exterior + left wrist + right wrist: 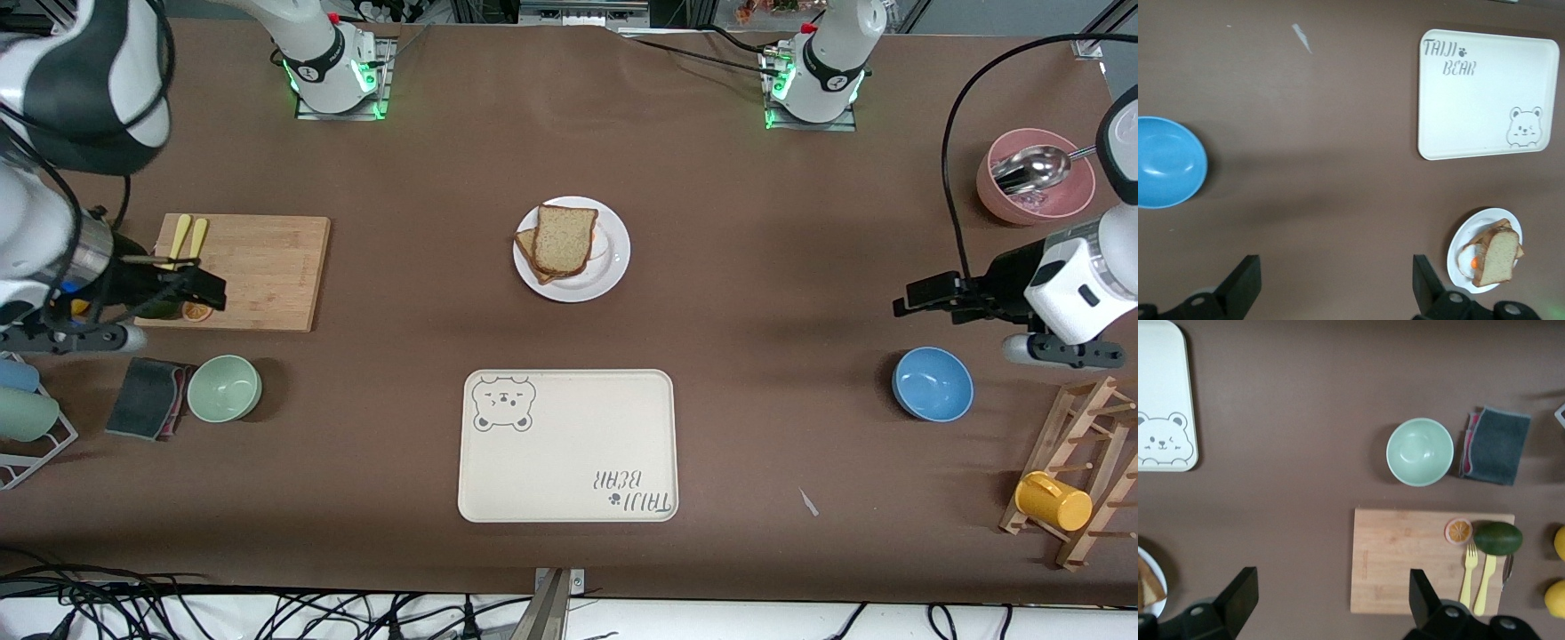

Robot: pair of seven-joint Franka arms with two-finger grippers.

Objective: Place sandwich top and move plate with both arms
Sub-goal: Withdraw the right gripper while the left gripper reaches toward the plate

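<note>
The white plate (613, 262) sits at the table's middle. On it the sandwich top (564, 238), a tan slice with a dark crust, lies on a browner slice that sticks out beside it. The left wrist view shows the plate (1460, 239), the top slice (1497, 257) and a bit of egg under it. My left gripper (925, 298) (1335, 273) is open and empty, up over bare table by the blue bowl. My right gripper (200, 289) (1331, 587) is open and empty, up over the cutting board's edge. Both are well apart from the plate.
A cream bear tray (569, 444) lies nearer the camera than the plate. A cutting board (258, 271) with a fork, a knife and fruit, a green bowl (224, 388) and a grey cloth (147, 397) lie at the right arm's end. A blue bowl (932, 383), a pink bowl (1034, 182) and a mug rack (1067, 480) stand at the left arm's end.
</note>
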